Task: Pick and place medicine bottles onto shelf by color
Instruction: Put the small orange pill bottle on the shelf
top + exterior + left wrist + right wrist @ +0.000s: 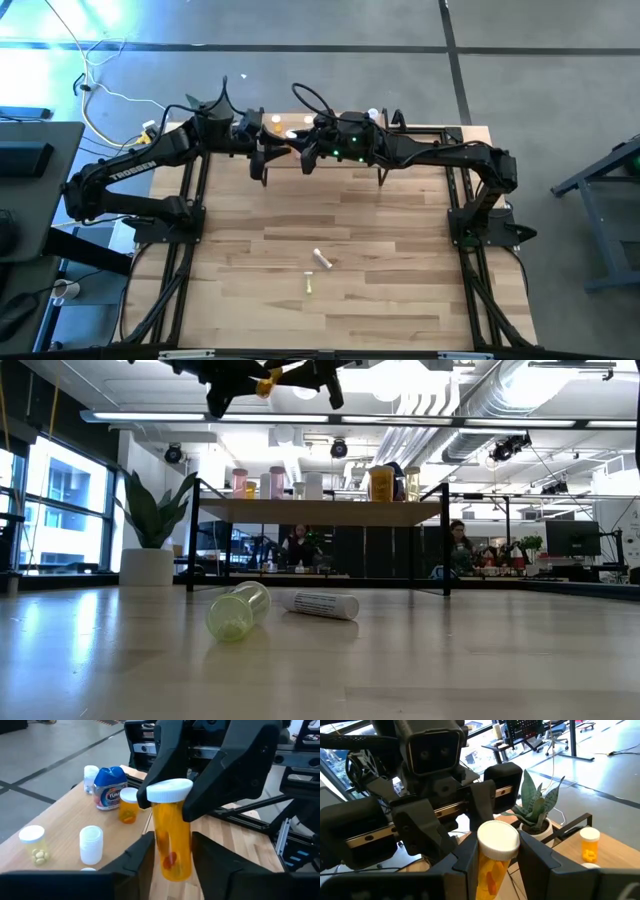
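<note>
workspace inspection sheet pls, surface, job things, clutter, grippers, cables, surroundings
surface: wooden table, mostly bare
job's things: orange bottle held upright in mid-air above the shelf; yellow-green bottle and white bottle lying on the table
clutter: potted plant
grippers: left gripper and right gripper both closed on the orange bottle, a handover
cables: loose cables on the floor
surroundings: seated person behind

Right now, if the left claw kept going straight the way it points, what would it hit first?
Probably the right gripper, facing it and clamped on the same orange bottle that sits between the left gripper fingers; depth beyond is unclear.
</note>
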`<control>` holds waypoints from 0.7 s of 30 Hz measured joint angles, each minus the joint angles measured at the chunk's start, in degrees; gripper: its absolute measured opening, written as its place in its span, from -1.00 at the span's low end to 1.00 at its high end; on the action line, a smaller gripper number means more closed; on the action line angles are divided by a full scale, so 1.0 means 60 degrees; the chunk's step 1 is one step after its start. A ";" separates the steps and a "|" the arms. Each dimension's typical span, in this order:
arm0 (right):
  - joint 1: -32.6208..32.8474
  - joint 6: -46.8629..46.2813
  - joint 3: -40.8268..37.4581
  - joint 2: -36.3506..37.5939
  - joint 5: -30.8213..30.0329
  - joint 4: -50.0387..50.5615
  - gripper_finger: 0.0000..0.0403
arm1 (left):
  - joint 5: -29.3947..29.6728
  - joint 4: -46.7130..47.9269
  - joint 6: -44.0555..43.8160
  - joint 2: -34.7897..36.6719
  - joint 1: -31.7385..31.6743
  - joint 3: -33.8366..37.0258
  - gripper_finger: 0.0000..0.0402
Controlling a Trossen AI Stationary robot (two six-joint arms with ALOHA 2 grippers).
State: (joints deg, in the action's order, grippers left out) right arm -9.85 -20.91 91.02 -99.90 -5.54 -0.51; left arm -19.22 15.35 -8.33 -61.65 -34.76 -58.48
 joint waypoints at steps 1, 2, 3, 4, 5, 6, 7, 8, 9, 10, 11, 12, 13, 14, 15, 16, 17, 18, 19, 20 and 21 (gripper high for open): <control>0.0000 0.0002 0.0000 0.0000 0.0000 0.0002 -0.52 | -0.0007 0.0003 0.0033 0.0000 0.0000 0.0000 -0.45; 0.0000 0.0018 0.0000 0.0000 -0.0005 0.0002 -0.52 | -0.0004 0.0007 0.0072 0.0000 0.0000 0.0000 -0.48; 0.0000 0.0037 0.0000 0.0000 -0.0019 0.0002 -0.52 | -0.0001 0.0010 0.0111 0.0004 0.0000 0.0000 -0.51; 0.0000 0.0059 0.0000 0.0000 -0.0029 0.0002 -0.52 | 0.0011 0.0011 0.0127 0.0004 0.0000 0.0000 -0.53; -0.0004 0.0069 0.0000 0.0000 -0.0029 0.0002 -0.52 | 0.0018 0.0011 0.0136 0.0004 -0.0001 0.0000 -0.55; -0.0004 0.0073 0.0000 0.0000 -0.0029 0.0002 -0.52 | 0.0018 0.0015 0.0141 0.0004 -0.0004 0.0000 -0.56; -0.0005 0.0073 0.0000 0.0000 -0.0028 0.0002 -0.52 | 0.0022 0.0018 0.0141 0.0004 -0.0004 0.0000 -0.56; -0.0021 0.0073 0.0000 0.0000 -0.0022 0.0002 -0.52 | 0.0022 0.0018 0.0145 0.0007 -0.0004 0.0000 -0.57; -0.0047 0.0072 0.0000 0.0000 0.0008 0.0001 -0.52 | 0.0032 0.0018 0.0155 0.0007 -0.0004 0.0000 -0.57; -0.0063 0.0073 0.0000 -0.0001 0.0026 -0.0005 -0.52 | 0.0061 0.0015 0.0165 0.0007 -0.0007 0.0000 -0.57; -0.0066 0.0069 0.0000 -0.0004 0.0028 -0.0009 -0.52 | 0.0066 0.0015 0.0170 0.0007 -0.0011 0.0000 -0.57; -0.0066 0.0069 0.0000 -0.0004 0.0025 -0.0012 -0.52 | 0.0062 0.0017 0.0173 0.0007 -0.0011 0.0000 -0.57; -0.0062 0.0069 0.0000 -0.0004 0.0025 -0.0012 -0.52 | 0.0066 0.0018 0.0174 0.0007 -0.0007 0.0000 -0.57; -0.0062 0.0069 0.0000 -0.0004 0.0025 -0.0012 -0.52 | 0.0064 0.0018 0.0174 0.0007 -0.0007 0.0000 -0.57; -0.0064 0.0069 0.0000 -0.0004 0.0025 -0.0012 -0.52 | 0.0062 0.0020 0.0174 0.0007 -0.0007 0.0000 -0.57; -0.0068 0.0069 0.0000 -0.0004 0.0028 -0.0012 -0.52 | 0.0066 0.0018 0.0174 0.0007 -0.0007 0.0000 -0.57; -0.0069 0.0069 0.0000 -0.0004 0.0028 -0.0012 -0.52 | 0.0066 0.0019 0.0174 0.0007 -0.0007 0.0000 -0.57; -0.0068 0.0069 0.0000 -0.0004 0.0028 -0.0012 -0.52 | 0.0066 0.0022 0.0174 0.0007 -0.0007 0.0000 -0.57; -0.0066 0.0069 0.0000 -0.0004 0.0025 -0.0012 -0.52 | 0.0062 0.0022 0.0174 0.0007 -0.0007 0.0000 -0.57; -0.0066 0.0066 0.0000 -0.0004 0.0025 -0.0012 -0.52 | 0.0062 0.0026 0.0174 0.0007 -0.0007 0.0000 -0.57; -0.0067 0.0069 0.0000 -0.0004 0.0028 -0.0012 -0.52 | 0.0065 0.0026 0.0174 0.0007 -0.0007 0.0000 -0.57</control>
State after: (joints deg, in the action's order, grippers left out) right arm -10.25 -20.49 91.02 -99.92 -5.37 -0.58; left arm -18.84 15.51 -7.29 -61.60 -34.81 -58.48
